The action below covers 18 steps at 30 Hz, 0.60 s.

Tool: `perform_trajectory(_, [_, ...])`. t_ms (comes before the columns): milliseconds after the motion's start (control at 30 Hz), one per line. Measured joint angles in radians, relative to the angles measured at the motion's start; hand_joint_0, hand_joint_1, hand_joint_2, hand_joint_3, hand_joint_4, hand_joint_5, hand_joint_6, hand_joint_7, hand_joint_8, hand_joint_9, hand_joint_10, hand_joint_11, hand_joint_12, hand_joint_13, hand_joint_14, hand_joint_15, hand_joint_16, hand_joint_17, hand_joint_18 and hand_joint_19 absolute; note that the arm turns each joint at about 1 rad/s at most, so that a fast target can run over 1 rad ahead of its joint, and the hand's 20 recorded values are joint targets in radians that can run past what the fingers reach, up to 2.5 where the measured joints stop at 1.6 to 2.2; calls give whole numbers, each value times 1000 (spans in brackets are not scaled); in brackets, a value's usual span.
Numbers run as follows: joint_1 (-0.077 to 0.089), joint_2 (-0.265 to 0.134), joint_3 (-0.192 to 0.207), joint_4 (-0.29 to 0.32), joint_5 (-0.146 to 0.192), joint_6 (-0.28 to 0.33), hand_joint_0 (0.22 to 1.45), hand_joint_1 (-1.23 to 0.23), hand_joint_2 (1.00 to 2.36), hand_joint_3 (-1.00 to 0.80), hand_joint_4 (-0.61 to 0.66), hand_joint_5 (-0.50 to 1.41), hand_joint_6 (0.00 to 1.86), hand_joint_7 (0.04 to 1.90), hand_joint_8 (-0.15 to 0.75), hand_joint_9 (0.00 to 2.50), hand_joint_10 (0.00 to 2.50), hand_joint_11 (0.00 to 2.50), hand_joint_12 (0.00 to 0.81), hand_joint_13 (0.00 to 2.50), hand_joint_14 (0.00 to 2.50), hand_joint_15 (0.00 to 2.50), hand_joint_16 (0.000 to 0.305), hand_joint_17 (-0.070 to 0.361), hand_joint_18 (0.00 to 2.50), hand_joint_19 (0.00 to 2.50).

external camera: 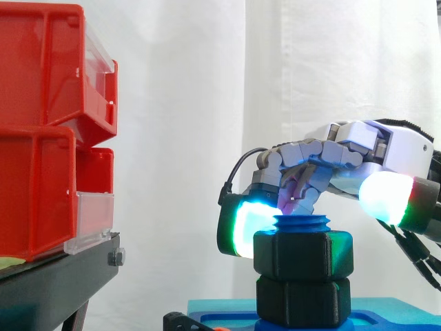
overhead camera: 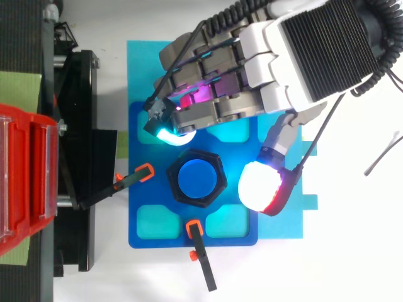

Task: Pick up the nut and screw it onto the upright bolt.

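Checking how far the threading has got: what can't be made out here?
Side view: the black nut hides the blue bolt shaft below its tip.
Side view: the bottom edge cuts off the blue base.
Top view: the robot hand covers parts of the base's upper pockets.

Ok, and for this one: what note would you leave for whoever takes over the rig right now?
Hand: open, hanging over the bolt, nothing pinched. Its cyan pad is at the nut's edge, and I cannot tell if it touches. The white pad is clear of the nut.
Nut: threaded on the bolt, with the thread tip showing above it. It sits right over a lower hex piece on the blue base.
Done: nut picked up and screwed on.
Left: probably only a tightness check, then lift the hand away.
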Motion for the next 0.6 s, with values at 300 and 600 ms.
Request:
perform_trajectory(300, [15,0,12,6,14,0,465,-169,1000,-500,263,-23,504,966,225,1223,0,0,184,928,1,0,38,85,762,290])
perform_trajectory(600, [34,0,20,5,39,-1,466,-169,1000,-500,260,-23,504,963,218,1218,0,0,185,924,1,0,38,85,759,286])
